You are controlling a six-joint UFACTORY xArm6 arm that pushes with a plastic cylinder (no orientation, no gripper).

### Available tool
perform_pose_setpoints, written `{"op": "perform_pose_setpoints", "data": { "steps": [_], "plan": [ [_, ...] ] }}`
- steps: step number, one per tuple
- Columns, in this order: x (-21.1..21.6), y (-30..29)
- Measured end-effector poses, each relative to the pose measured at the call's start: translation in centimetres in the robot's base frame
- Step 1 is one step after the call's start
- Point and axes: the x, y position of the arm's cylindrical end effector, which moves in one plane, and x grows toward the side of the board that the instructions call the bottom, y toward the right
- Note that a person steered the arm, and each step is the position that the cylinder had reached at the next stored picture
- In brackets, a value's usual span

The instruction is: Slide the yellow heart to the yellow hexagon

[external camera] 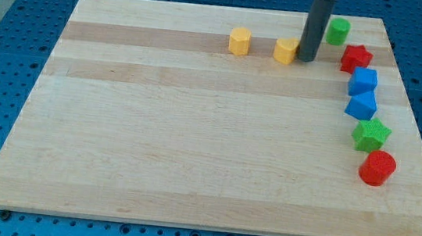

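Pale striped wood grain is being shown by the board (194, 132), blue pegboard (19, 3) around it. Yellow is being worn by the hexagon (239, 41) and heart (285, 51), green by a cylinder (338, 31) and star (370, 135), red by a star (355, 58) and cylinder (378, 168), blue by two blocks (363, 81) (361, 105). Dark grey rod (317, 23).

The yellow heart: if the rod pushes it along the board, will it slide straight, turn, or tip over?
The yellow heart looks low and flat-bottomed, so it will probably slide, not tip or roll. My tip sits against its right side in the view, so it should go left toward the yellow hexagon. Its uneven outline may let it turn under an off-centre push.
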Motion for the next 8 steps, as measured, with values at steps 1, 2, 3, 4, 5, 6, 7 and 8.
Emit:
{"op": "perform_pose_setpoints", "data": {
  "steps": [1,2,3,4,5,6,7,8],
  "plan": [
    [0.0,-2.4],
    [0.0,-4.4],
    [0.0,-5.1],
    [-0.4,-5.1],
    [-1.6,-4.9],
    [-3.1,-4.6],
    [-5.2,-4.4],
    [-7.4,-3.1]
  ]
}}
